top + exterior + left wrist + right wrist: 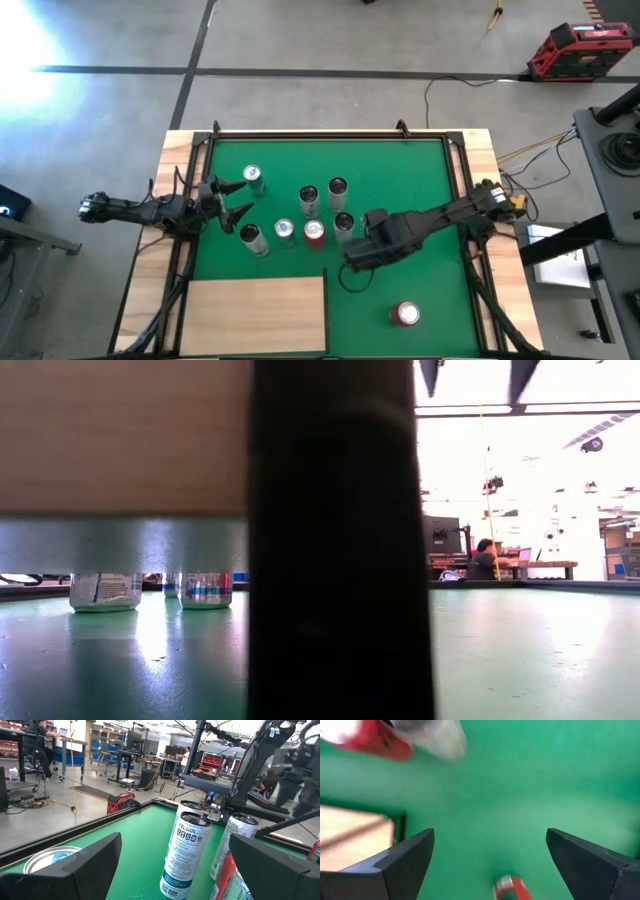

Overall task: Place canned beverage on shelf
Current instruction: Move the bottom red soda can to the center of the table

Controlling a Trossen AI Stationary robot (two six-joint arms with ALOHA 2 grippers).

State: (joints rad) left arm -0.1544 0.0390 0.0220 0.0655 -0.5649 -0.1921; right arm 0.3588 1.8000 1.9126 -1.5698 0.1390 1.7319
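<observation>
Left tool (233,198) released, fingers spread, at the desk's left side beside the can cluster. Shelf (255,312) lies flat at the near left of the green mat (400,180), nothing on it. Seven cans (300,215) stand mid-mat. Right tool (352,272) released over the mat, just right of the shelf. A lone red can (406,314) stands near right.
</observation>
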